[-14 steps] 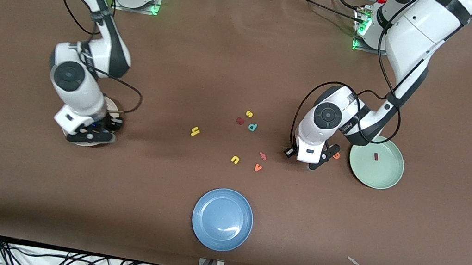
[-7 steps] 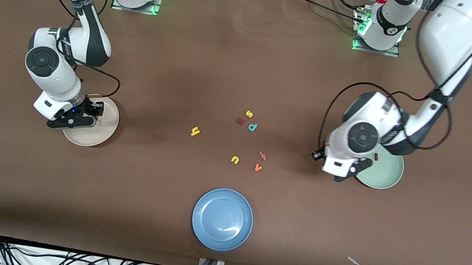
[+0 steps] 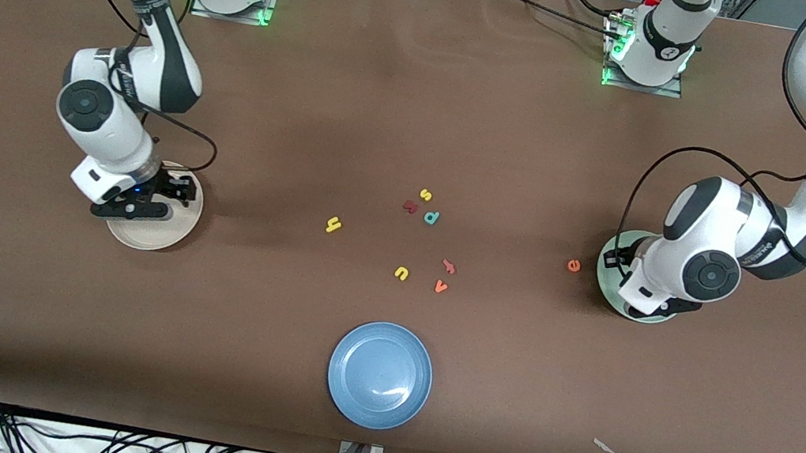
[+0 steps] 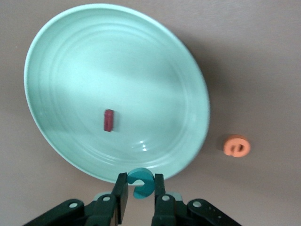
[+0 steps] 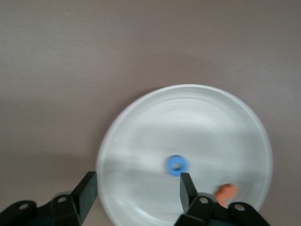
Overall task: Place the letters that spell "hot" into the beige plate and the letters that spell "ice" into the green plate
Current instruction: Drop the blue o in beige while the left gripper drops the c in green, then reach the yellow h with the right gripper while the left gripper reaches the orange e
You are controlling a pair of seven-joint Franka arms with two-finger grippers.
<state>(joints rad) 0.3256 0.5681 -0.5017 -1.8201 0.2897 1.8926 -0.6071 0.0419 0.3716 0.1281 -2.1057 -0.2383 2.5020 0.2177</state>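
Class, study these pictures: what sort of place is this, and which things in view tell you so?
Most likely a robotics lab bench. Two white robot arms are bolted at the edge of a brown-covered table, loose cables trail along its front edge, and toy letters, such as a yellow h, lie between coloured plates like the blue plate.

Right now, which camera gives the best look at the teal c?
The left wrist view: the teal c sits pinched between the left gripper fingers, at the green plate rim. In the front view the arm's wrist hides it. The right wrist view shows only the beige plate.
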